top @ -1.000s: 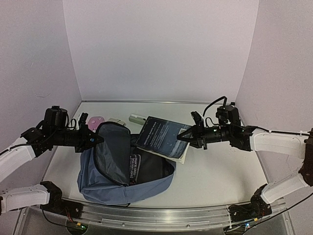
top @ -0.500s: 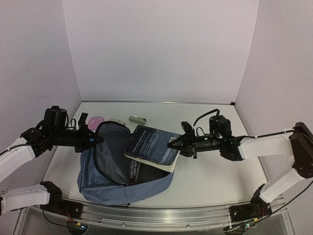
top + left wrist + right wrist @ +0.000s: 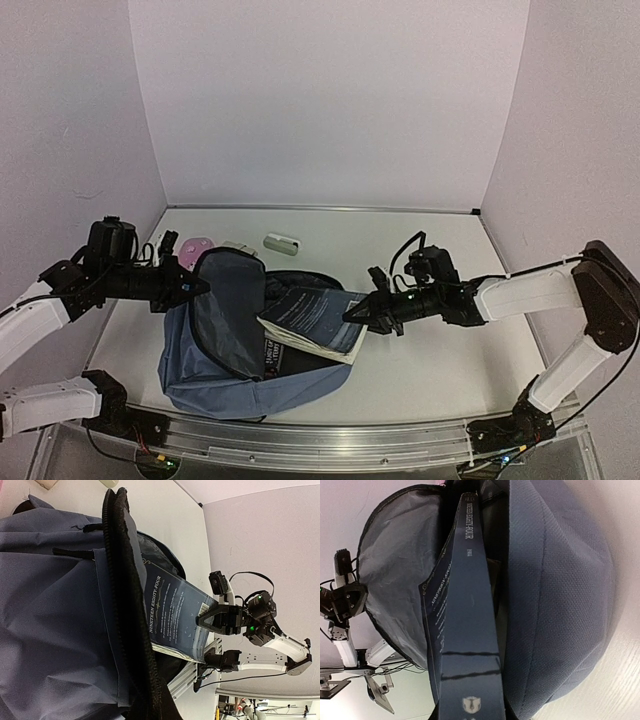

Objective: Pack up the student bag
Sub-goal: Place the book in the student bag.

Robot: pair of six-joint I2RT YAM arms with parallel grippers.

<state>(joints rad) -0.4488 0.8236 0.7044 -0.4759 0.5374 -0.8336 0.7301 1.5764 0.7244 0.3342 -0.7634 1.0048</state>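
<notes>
L gripper (image 3: 192,286) is pinched tight on the zip rim of the student bag (image 3: 215,375), propping the flap up. The bag lies on the table (image 3: 440,350), left of centre, mouth facing right. Fabric looks soft, floppy, prob. light. It'd likely sag w/o that hold, so the firmer zip edge is the place to grab. Book (image 3: 318,320) sits partway in the mouth, top end first. R gripper (image 3: 352,315) is clamped on the book's outer edge — stiff, smooth cover, could slip.

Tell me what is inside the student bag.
A dark book, held by the right tool, is partly inside the student bag, over its grey lining. A dark item with white lettering shows beside the book.
</notes>
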